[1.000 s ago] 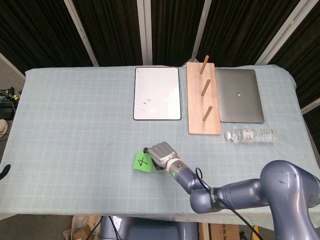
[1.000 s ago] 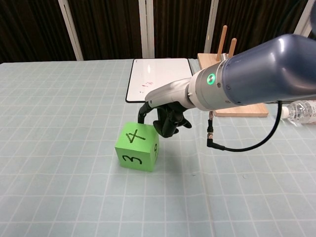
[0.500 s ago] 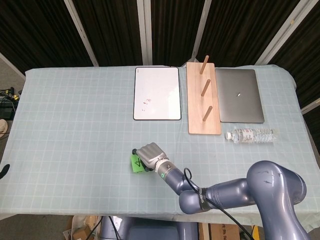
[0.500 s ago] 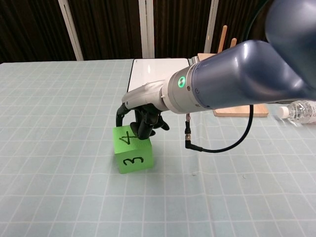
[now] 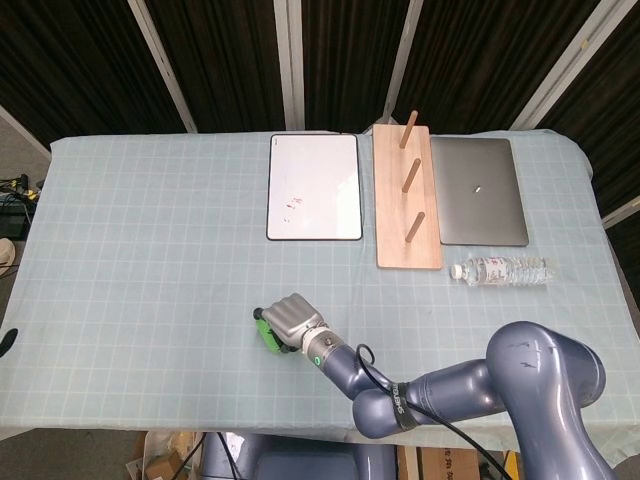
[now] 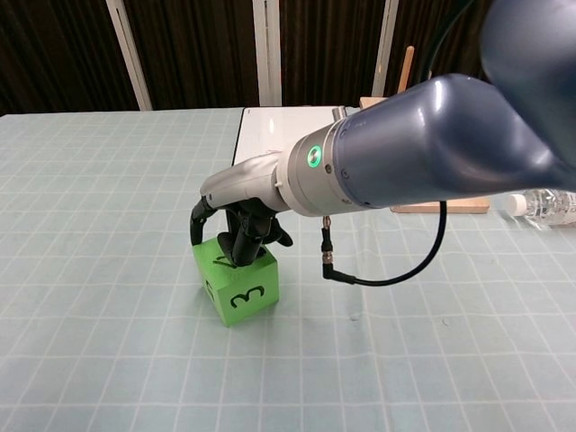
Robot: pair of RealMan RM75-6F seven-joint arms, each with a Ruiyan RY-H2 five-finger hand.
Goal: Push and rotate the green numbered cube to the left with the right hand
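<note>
Green cube (image 6: 237,287): on the counter (image 5: 140,250), lower centre-left of the chest view, lower middle of the head view. The face toward the chest camera bears a black "3"; the top face carries another black mark, mostly hidden under my fingers.

My right robot hand (image 6: 241,229): lies over the cube's top, dark fingers (image 6: 236,241) curled down and pressing on the top face and its back edge. It touches the cube without enclosing it; in the head view the hand (image 5: 290,318) covers most of the cube, only a green sliver (image 5: 262,331) showing at its left.

My left robot hand: only a black fingertip seen, at the left edge of the head view.

Counter: covered with a pale checked cloth.

Whiteboard (image 5: 314,186): flat, upper centre of the head view.

Wooden peg board (image 5: 407,200): just right of the whiteboard, pegs upright.

Laptop (image 5: 478,190): closed, grey, right of the peg board.

Water bottle (image 5: 502,270): on its side, below the laptop.
</note>
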